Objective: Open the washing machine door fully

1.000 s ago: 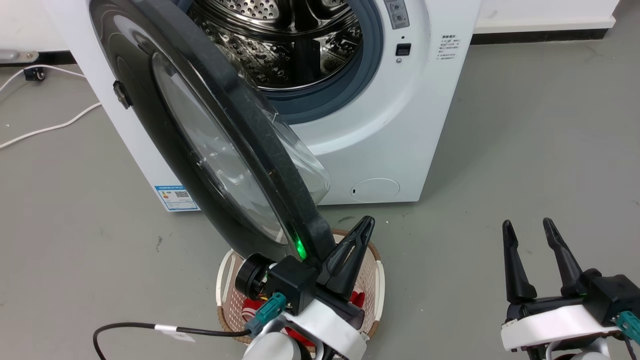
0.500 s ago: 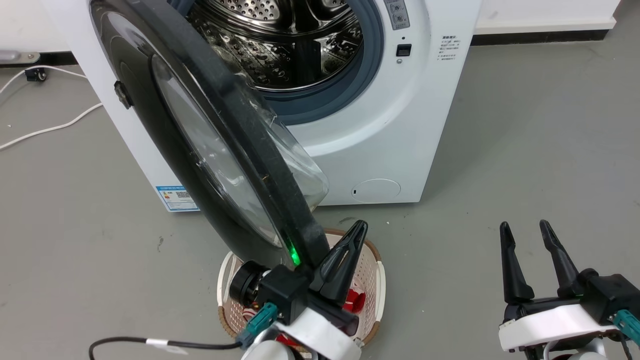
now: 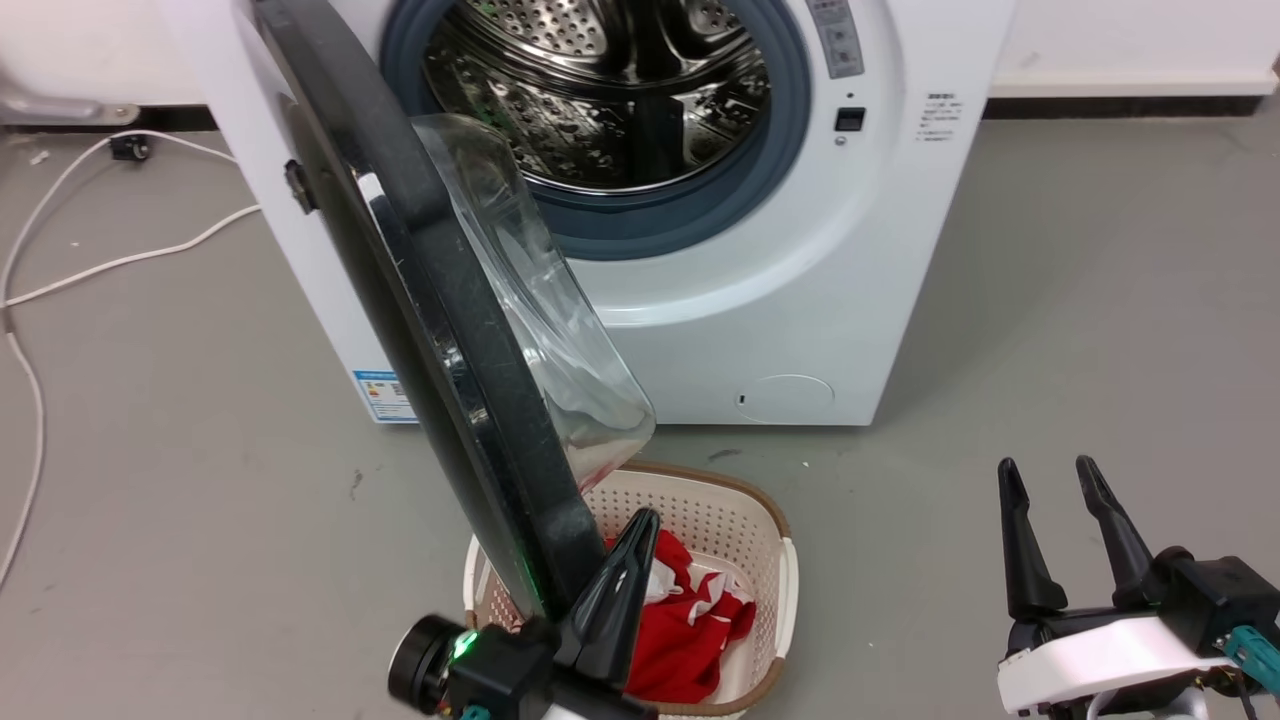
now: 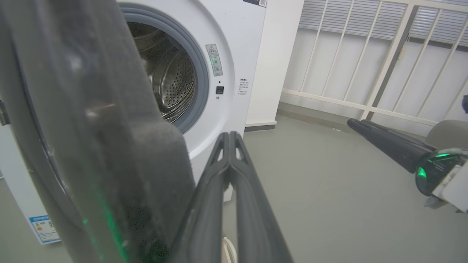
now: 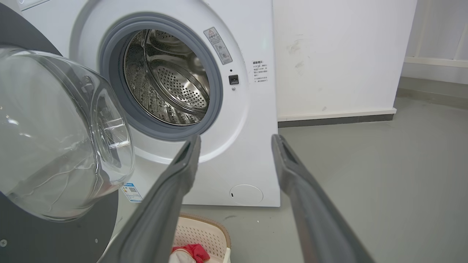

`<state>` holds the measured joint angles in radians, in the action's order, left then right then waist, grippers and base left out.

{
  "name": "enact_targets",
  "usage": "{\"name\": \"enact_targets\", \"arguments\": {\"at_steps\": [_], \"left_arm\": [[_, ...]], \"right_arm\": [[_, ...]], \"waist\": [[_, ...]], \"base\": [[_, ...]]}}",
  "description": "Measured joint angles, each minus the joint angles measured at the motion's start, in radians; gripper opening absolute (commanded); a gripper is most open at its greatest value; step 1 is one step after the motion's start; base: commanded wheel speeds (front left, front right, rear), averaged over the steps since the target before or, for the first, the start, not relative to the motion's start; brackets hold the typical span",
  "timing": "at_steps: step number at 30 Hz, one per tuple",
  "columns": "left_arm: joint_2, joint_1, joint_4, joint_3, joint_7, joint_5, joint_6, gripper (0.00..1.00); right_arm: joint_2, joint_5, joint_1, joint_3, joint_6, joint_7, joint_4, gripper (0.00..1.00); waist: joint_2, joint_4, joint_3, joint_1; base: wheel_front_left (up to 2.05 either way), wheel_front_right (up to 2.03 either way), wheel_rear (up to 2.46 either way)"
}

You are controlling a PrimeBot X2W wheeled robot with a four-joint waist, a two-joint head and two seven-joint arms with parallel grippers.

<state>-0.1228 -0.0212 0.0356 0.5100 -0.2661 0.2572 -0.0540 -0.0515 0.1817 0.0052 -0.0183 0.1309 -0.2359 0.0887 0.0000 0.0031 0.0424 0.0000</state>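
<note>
**Washing machine door**: part-open. It is hinged at the left of the washing machine, swung out toward the robot and nearly edge-on in the head view. The black rim runs down to a free edge above the left rim of the basket. The glass bowl bulges from the rim's right side, facing the machine front.

**Left gripper**: fingers pressed together, holding nothing. It lies along the inner side of the door's free edge and seems to touch it.

**Right gripper**: fingers spread apart, holding nothing. It sits low at the right, well apart from door and machine.

**Opening:** steel drum and grey gasket exposed.

**Room for moving:** open grey floor on the door's outer side, crossed at far left by a white cable. More floor lies right of the machine.

**Basket:** pale with a brown rim, on the floor before the machine, with red cloth inside.

**Machine front:** blue label at lower left, round cover at lower right.

**Room:** white wall with dark skirting beside the machine, and a white railing further right.
</note>
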Motion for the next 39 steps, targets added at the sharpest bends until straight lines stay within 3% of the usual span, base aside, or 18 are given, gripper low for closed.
{"name": "enact_targets", "arguments": {"at_steps": [13, 14, 23, 32, 39], "left_arm": [[-0.052, 0.13, 0.103, -0.024, 0.018, 0.002, -0.061, 0.0], [-0.062, 0.15, 0.121, -0.038, 0.023, 0.007, -0.075, 0.0], [-0.114, 0.167, 0.14, -0.157, 0.027, 0.029, -0.139, 0.0], [-0.18, 0.117, 0.088, -0.352, 0.015, 0.107, -0.16, 0.0], [-0.226, 0.04, -0.025, -0.518, 0.006, 0.178, -0.132, 0.0]], "right_arm": [[0.0, 0.004, 0.032, -0.007, 0.0, 0.018, -0.012, 1.0], [0.0, 0.006, 0.035, -0.004, 0.0, 0.019, -0.015, 1.0], [0.0, 0.011, 0.035, -0.003, 0.0, 0.025, -0.021, 1.0], [0.001, 0.007, 0.02, 0.003, 0.0, 0.027, -0.026, 1.0], [0.001, -0.001, 0.003, -0.007, 0.0, 0.043, -0.03, 1.0]], "waist": [[0.0, 0.137, -0.028, 0.0], [0.0, 0.177, -0.032, -0.0001], [0.0, 0.273, -0.026, 0.0], [0.0, 0.284, 0.012, 0.0], [0.0, 0.256, 0.048, 0.0001]], "base": [[0.0, 0.0, 0.0], [0.0, 0.0, 0.0], [0.0, 0.0, 0.0], [0.0, 0.0, 0.0], [0.0, 0.0, 0.0]]}}
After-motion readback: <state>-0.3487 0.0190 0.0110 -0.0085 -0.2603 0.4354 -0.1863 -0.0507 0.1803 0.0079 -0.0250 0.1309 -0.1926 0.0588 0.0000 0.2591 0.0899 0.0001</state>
